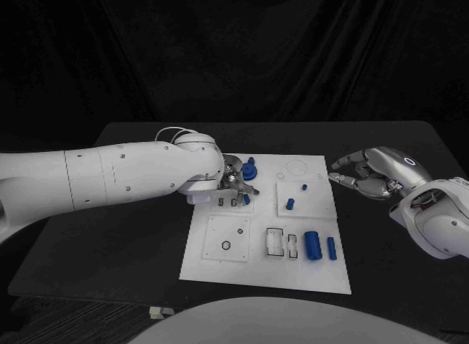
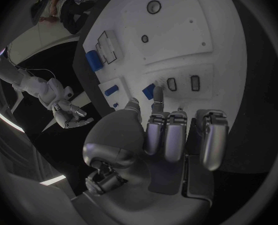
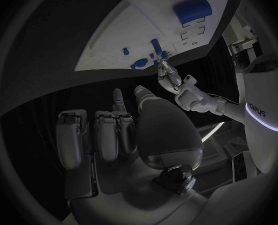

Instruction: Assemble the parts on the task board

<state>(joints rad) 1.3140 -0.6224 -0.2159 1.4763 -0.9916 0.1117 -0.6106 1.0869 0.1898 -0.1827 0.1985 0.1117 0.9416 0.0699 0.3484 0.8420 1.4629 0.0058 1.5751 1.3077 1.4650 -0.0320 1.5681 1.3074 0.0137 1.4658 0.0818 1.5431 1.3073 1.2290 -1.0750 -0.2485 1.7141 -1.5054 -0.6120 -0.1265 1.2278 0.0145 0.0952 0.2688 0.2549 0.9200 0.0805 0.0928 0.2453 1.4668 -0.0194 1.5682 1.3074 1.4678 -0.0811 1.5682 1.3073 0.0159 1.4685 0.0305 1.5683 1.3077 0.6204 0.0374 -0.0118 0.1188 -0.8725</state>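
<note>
Board (image 1: 265,279): flat white rectangular plate, centred on matte black table (image 1: 110,251). Blue cylinder (image 1: 312,246) and slim blue bar (image 1: 330,249) lie near board's right edge; small blue peg (image 1: 290,203) stands mid-board. Bare table either side of board. Left hand (image 1: 232,183) over board's far-left corner, fingertips beside small blue part (image 2: 149,91). Right hand (image 1: 374,172) clear of board's right edge, fingers curled, holding nothing.

My left arm (image 1: 100,175) is a thick white shell dotted with small dark screws, with a thin white cable (image 1: 176,132) looping at its wrist's twelve o'clock. My left hand (image 1: 232,182) is silver metal. My right hand (image 1: 377,170), silver and segmented, carries a small blue-white mark on top; its forearm (image 1: 442,218) is white.
</note>
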